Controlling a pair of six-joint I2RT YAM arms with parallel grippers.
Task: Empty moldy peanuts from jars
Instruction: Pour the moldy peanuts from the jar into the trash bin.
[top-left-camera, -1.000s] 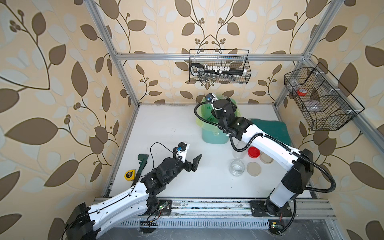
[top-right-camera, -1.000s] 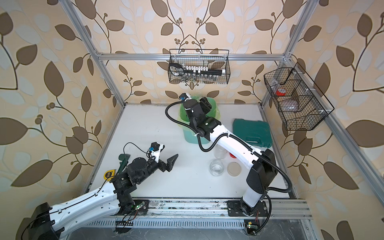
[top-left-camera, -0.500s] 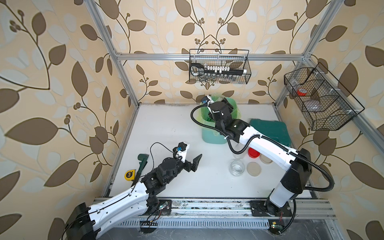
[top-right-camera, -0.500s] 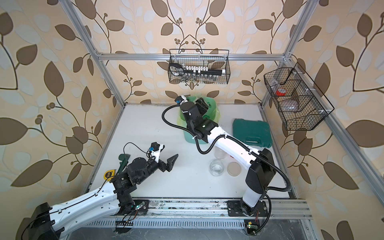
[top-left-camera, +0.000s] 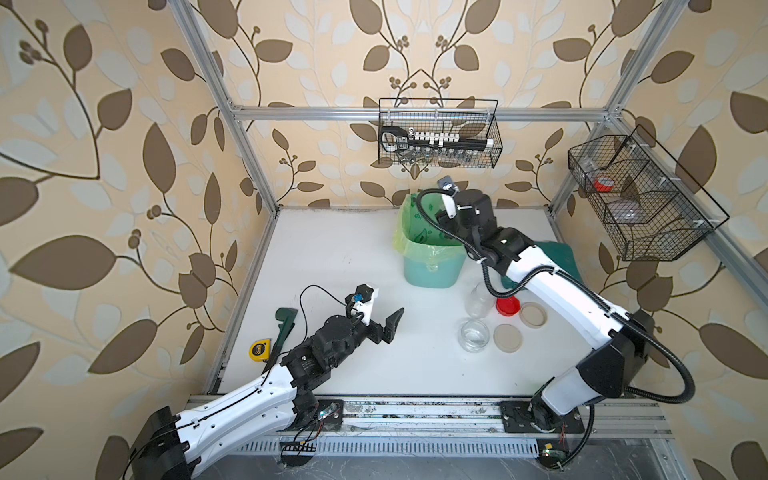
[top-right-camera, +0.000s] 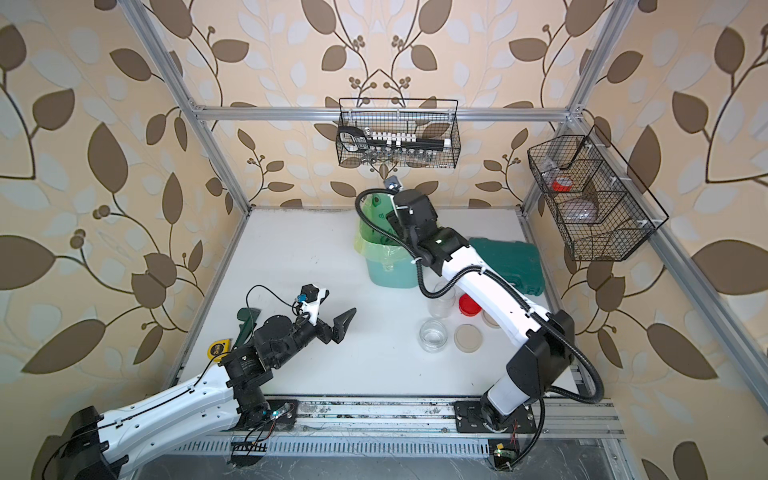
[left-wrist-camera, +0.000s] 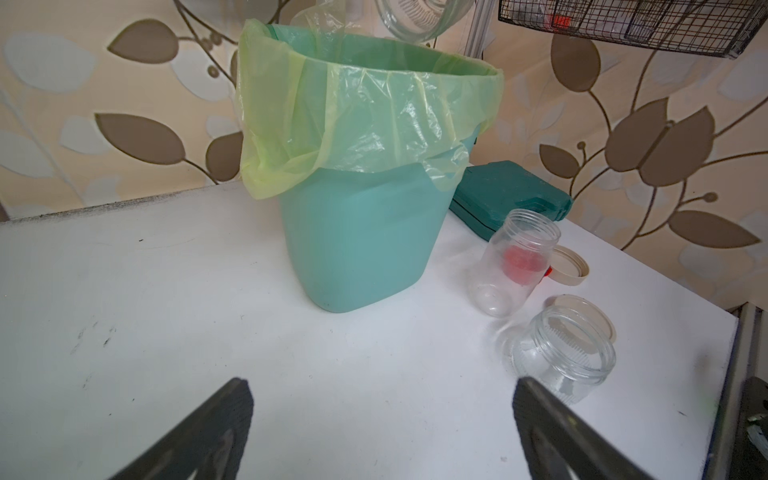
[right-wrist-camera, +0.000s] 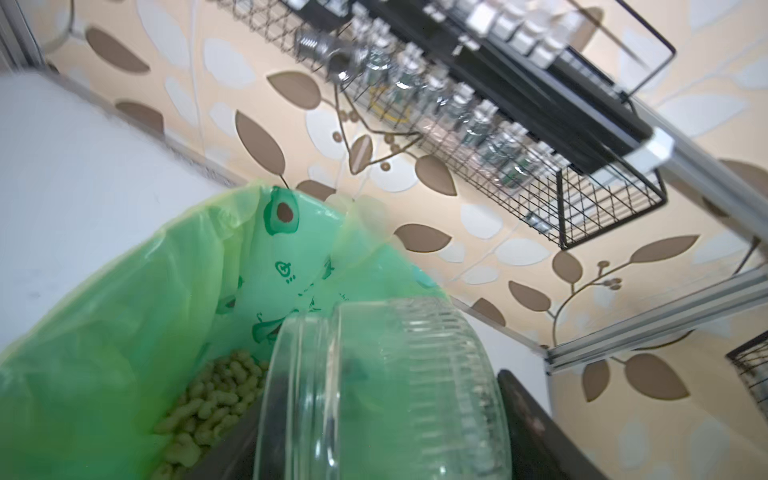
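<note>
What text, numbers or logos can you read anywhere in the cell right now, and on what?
"3" on the yellow tape measure; the mark after it is blurred.
Green bin bag: avocado pictures and a small round sign, lettering beside them too blurred to read.
Socket rail in the wire basket: white tags too small to read.
Nothing else readable.

Left gripper: my jaws are spread wide over bare table, well apart from the jars.
Right arm: wrist is over the bin's mouth; I can't see its fingers from here.
Bin: mint green, green bag folded over the rim.
Tall jar: lidless, red lid just beside it.
Squat jar: lidless, looks empty to me; beige lid beside it, second beige lid near the red one.
</note>
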